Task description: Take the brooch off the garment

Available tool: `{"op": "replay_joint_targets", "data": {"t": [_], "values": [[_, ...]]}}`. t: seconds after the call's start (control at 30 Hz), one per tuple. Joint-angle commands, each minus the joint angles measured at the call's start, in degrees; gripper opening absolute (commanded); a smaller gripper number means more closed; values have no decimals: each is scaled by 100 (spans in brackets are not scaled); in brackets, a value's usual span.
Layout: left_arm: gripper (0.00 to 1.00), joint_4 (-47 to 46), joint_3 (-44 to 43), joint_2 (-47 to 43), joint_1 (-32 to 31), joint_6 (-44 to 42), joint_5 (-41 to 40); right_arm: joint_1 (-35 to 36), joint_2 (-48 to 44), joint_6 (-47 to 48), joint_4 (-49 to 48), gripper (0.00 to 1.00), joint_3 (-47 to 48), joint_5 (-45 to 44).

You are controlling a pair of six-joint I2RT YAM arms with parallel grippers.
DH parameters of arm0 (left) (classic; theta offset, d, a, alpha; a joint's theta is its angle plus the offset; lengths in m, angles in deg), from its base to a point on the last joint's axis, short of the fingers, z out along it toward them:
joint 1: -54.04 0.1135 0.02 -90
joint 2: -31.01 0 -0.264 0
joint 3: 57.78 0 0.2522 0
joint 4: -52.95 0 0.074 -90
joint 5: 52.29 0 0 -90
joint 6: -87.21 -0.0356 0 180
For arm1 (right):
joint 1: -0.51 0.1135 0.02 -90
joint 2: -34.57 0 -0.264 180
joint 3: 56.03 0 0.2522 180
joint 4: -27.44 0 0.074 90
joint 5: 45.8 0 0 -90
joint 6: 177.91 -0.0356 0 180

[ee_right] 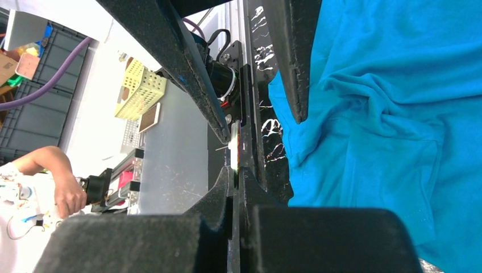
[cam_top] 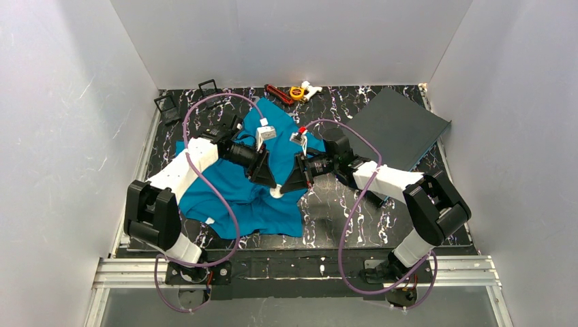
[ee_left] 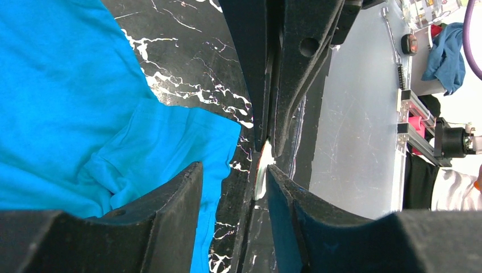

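Now the right tool point(ee_right: 235, 173) pinches the thin white brooch point(ee_right: 234, 145) beside the edge of the garment point(ee_left: 85, 85); the left tool point(ee_left: 233, 168) gapes empty. Light and stiff, the brooch seems best held by its rim.

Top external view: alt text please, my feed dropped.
The left arm and right arm reach inward, jaws meeting tip to tip at a small white brooch by the edge of a crumpled teal T-shirt on a black marbled table. A grey board lies far right.
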Motion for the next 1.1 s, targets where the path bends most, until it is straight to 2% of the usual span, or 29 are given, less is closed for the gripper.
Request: {"op": "replay_joint_targets", "data": {"t": [0.0,0.13,0.37,0.7,1.07], "values": [[42,279,33,13,-36,-226,298,-5,-34,-214,-459,1,-15,155],[49,390,35,7,-35,-347,385,-9,-35,-211,-484,1,-41,151],[51,484,85,-98,-34,-430,564,-12,-42,-171,-480,1,-81,125],[43,488,92,-53,-60,-416,455,-11,-43,-448,-753,1,-94,158],[28,357,103,-102,-120,-346,103,-5,-11,-691,-973,1,-132,201]]}}
